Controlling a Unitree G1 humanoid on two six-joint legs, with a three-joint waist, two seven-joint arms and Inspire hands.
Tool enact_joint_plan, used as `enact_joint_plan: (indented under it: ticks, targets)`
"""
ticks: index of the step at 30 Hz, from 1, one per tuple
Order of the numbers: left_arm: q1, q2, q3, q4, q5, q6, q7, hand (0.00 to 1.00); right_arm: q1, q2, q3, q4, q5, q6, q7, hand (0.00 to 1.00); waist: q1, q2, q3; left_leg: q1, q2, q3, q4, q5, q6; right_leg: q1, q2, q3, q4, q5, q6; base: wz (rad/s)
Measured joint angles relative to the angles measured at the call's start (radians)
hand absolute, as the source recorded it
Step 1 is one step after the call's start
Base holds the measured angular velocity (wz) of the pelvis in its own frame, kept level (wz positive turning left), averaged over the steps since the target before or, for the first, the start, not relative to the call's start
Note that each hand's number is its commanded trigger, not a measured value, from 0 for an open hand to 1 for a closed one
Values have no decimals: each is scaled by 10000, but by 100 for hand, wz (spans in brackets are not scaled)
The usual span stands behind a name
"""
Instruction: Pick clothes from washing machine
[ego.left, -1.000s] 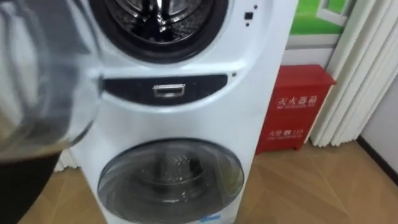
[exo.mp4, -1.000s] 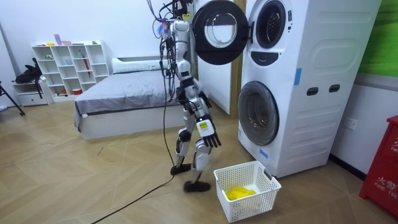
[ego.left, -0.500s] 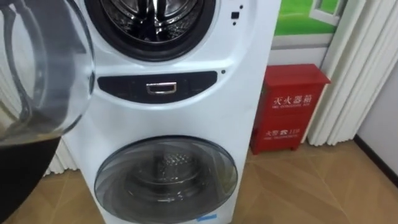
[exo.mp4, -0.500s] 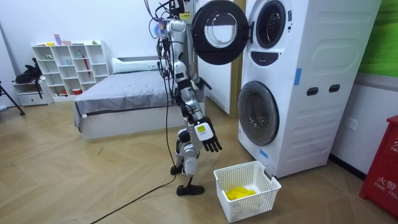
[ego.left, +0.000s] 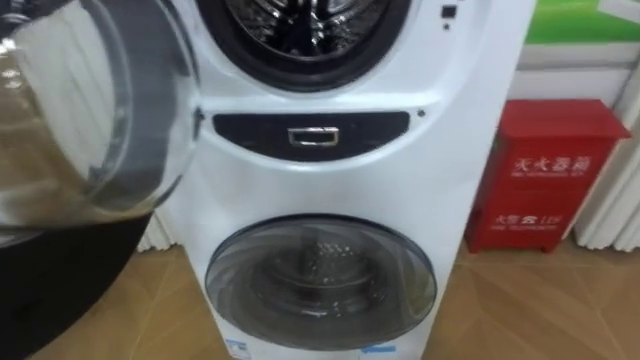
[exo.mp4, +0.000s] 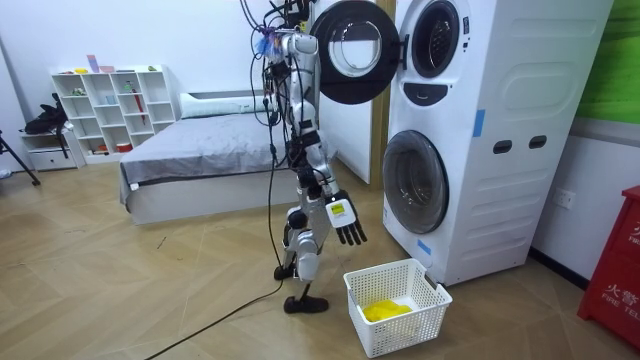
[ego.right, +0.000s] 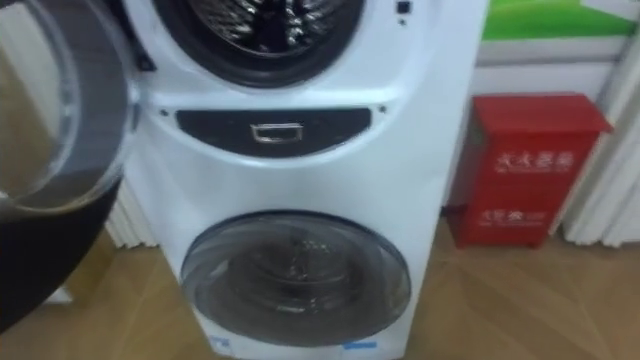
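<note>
The humanoid's right hand (exo.mp4: 345, 220) hangs empty at its side, fingers straight and spread, above a white laundry basket (exo.mp4: 428, 288) on the wooden floor where a yellow garment (exo.mp4: 385, 310) already lies. The robot stands before the stacked washing machine (exo.mp4: 500, 120), whose upper door (ego.left: 100, 130) is swung wide. Whether more clothes wait in the upper drum (ego.left: 305, 20) cannot be told. Any cloth there would likely be light, limp and easily snagged, best gathered by a bunched fold.

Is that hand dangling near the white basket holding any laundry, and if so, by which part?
Nothing is held. The right hand hangs open with relaxed fingers, empty, up and to the side of the white basket.
</note>
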Motion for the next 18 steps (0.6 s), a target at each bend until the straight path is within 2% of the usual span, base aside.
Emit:
enact_joint_plan:
  ticks: [3,5,8,9,10,11,12,13,14,15,16,18]
  targets:
    - [-15,6,-273,-554,22,12,-100,0,-336,17,22,474,-209,3,118,0,-128,13,38,-117,-123,-229,134,20,29,92,-87,-54,-114,-29,47,24]
    - [-23,-61,-541,-809,486,60,-195,0,-383,107,144,515,-203,6,138,0,-229,-13,55,-185,-161,-392,202,31,45,109,-103,-51,-112,-32,52,18]
    - [-20,-339,-1356,-1569,1307,195,-273,0,-461,117,547,637,-185,22,320,0,-311,-130,131,-326,-222,-520,248,127,78,70,-144,-54,-139,-41,68,23]
    - [-21,-506,-1812,-2101,1749,232,-272,0,-501,128,854,638,-208,21,375,0,-435,-261,174,-452,-270,-710,267,165,82,63,-146,-48,-149,-41,68,35]
    - [-23,-653,-2504,-2621,2094,231,-281,0,-534,139,1035,638,-212,19,419,0,-482,-365,177,-516,-326,-794,296,250,99,24,-165,-11,-145,-40,67,36]
    - [-22,-683,-2910,-2822,2231,226,-316,0,-562,134,1105,641,-207,14,414,0,-483,-393,180,-558,-344,-817,304,270,110,2,-174,18,-144,-38,63,24]
    - [-31,-714,-3721,-3150,2359,260,-450,0,-696,132,1242,729,-188,-6,397,0,-486,-420,173,-639,-373,-850,317,323,127,-63,-195,15,-126,-8,67,9]
    - [-279,-852,-4193,-3184,2440,334,-513,0,-979,136,1458,911,-197,0,392,0,-585,-409,177,-682,-389,-849,306,390,141,-116,-207,20,-127,44,71,5]
    - [-688,-1106,-4595,-3185,2490,436,-686,0,-1219,173,1718,1014,-206,-4,416,0,-762,-408,169,-733,-400,-847,307,428,153,-164,-221,24,-121,79,77,0]
    - [-875,-1202,-4776,-3185,2580,488,-794,0,-1293,192,1870,1009,-200,-24,448,0,-823,-404,162,-773,-402,-842,309,438,156,-206,-220,26,-121,100,74,-6]
    - [-1109,-1316,-5113,-3185,2618,502,-1124,0,-1440,224,2132,1017,-194,-38,525,0,-971,-460,125,-847,-405,-816,296,469,167,-296,-222,28,-123,141,76,-6]
    - [-1364,-1449,-5729,-3140,2593,535,-1605,0,-1545,291,2293,1017,-193,-37,568,0,-1321,-457,113,-861,-429,-789,238,500,187,-321,-242,37,-111,180,76,-5]
